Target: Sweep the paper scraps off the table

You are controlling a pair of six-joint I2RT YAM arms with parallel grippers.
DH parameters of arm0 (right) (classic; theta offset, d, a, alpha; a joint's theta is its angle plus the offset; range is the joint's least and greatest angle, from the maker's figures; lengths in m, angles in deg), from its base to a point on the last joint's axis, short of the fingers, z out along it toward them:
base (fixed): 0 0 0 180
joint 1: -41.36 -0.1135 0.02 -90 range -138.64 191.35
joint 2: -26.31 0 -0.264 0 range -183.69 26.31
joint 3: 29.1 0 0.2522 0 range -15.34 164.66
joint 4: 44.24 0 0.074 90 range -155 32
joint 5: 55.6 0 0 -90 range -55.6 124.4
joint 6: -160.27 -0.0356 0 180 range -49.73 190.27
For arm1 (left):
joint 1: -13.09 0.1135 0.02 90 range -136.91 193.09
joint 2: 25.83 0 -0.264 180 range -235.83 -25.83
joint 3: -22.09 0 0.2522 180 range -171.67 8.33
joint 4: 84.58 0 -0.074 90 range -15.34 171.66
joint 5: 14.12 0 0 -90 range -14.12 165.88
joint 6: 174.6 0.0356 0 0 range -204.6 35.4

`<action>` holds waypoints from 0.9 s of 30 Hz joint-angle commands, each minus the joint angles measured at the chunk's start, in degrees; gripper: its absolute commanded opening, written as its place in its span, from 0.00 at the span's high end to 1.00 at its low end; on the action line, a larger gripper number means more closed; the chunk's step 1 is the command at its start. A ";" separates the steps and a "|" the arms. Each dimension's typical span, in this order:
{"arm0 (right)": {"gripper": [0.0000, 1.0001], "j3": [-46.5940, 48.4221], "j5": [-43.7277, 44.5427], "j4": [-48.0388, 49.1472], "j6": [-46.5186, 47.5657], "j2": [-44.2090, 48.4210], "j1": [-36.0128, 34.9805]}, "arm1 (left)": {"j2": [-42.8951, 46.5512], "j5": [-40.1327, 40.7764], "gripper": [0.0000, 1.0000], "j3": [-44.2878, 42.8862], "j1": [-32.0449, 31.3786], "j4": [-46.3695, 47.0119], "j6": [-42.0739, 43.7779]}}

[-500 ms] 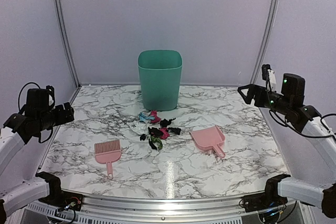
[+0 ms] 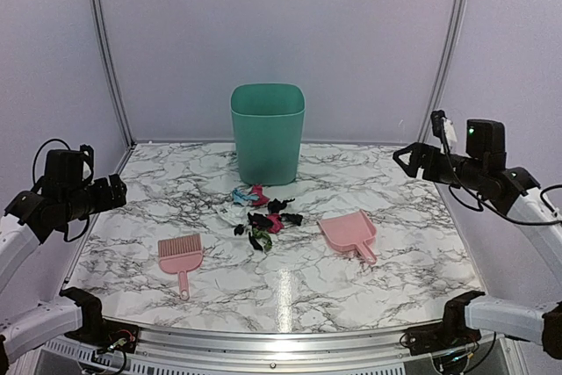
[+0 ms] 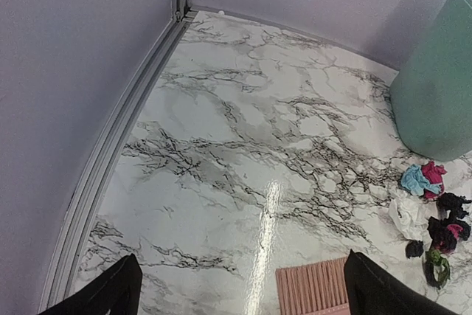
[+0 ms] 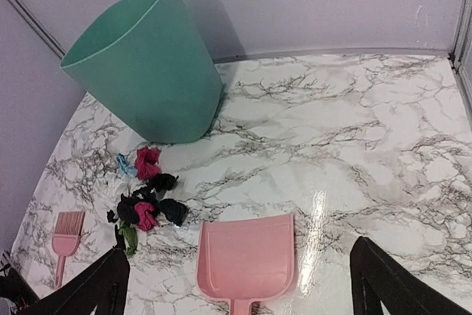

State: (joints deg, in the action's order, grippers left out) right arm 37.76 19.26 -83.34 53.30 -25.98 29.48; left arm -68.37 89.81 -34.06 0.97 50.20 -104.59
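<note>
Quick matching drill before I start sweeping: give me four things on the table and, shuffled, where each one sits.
Things:
1. brush
2. dustpan
3. bin
4. paper scraps

Places:
A. lying right of the scraps
B. standing upright at the back
C. clustered in the centre
D. lying left of the scraps

Pairs: 1-D, 2-A, 3-B, 4-C.

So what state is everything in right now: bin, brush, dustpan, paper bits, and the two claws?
green bin, upright at the back, inside hidden.
brush, lying flat, untouched.
dustpan, lying flat, empty, untouched.
paper scraps, clustered on the table in front of the bin, between brush and dustpan.
left gripper, open, raised, holding nothing.
right gripper, open, raised, holding nothing.
</note>
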 commanded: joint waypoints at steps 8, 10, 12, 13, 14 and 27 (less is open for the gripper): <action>0.06 0.47 14.83 -15.78 -2.95 -7.06 -13.79 | -1.40 -0.29 0.01 -2.34 -0.27 -1.15 0.03; 0.07 -1.06 14.87 -16.23 -3.63 -9.15 -16.44 | -1.61 -0.23 0.01 -2.34 -0.27 -1.14 0.02; 0.07 -2.78 14.87 -15.78 -4.29 -11.38 -18.42 | -1.87 -0.38 0.01 -2.34 -0.35 -1.17 0.09; 0.07 -3.53 14.87 -15.19 -4.54 -12.43 -19.36 | -1.99 -0.48 0.01 -2.34 -0.35 -1.15 0.12; 0.07 -4.32 14.87 -14.50 -4.77 -13.52 -20.13 | -2.11 -0.53 0.01 -2.41 -0.43 -1.20 0.12; 0.17 -11.40 13.27 -5.32 -5.37 -21.20 -23.91 | -4.54 -0.90 0.03 -2.70 -3.17 -1.23 0.30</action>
State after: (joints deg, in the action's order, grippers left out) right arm 27.05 32.55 -92.87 48.23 -46.53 6.44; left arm -72.33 89.35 -34.96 -1.42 49.98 -104.68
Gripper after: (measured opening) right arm 0.839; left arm 0.972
